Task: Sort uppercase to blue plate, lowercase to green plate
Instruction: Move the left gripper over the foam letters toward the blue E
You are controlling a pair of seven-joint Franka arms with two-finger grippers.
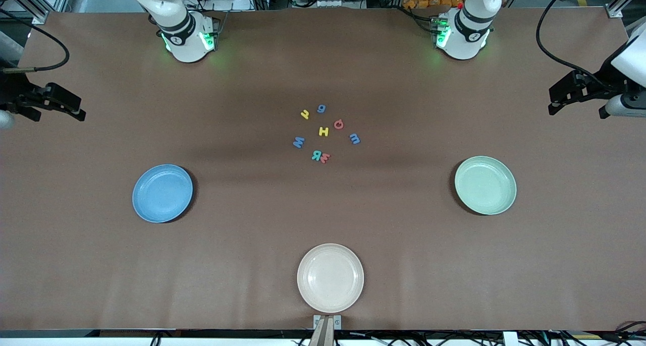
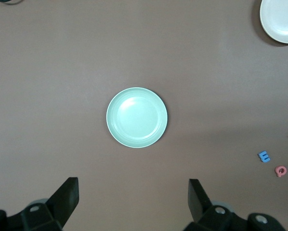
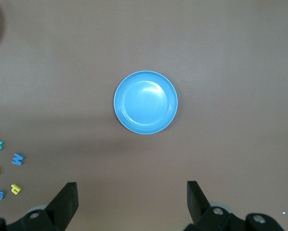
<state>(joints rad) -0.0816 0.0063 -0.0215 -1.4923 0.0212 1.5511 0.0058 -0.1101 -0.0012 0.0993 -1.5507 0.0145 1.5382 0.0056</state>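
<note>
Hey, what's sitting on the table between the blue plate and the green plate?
Nothing on the straight line: in the front view, bare table separates the blue plate and green plate. The letters lie farther from the camera.

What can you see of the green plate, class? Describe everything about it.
The green plate is round and shallow, pale mint, with a raised rim and a glossy, plastic-like look. It sits flat and right side up on the brown table, toward the left arm's end, with nothing in it. Nothing touches it. It lies nearer the front camera than the cluster of small foam letters. In the left wrist view it shows between the open fingers of the left gripper, which hangs high above.
</note>
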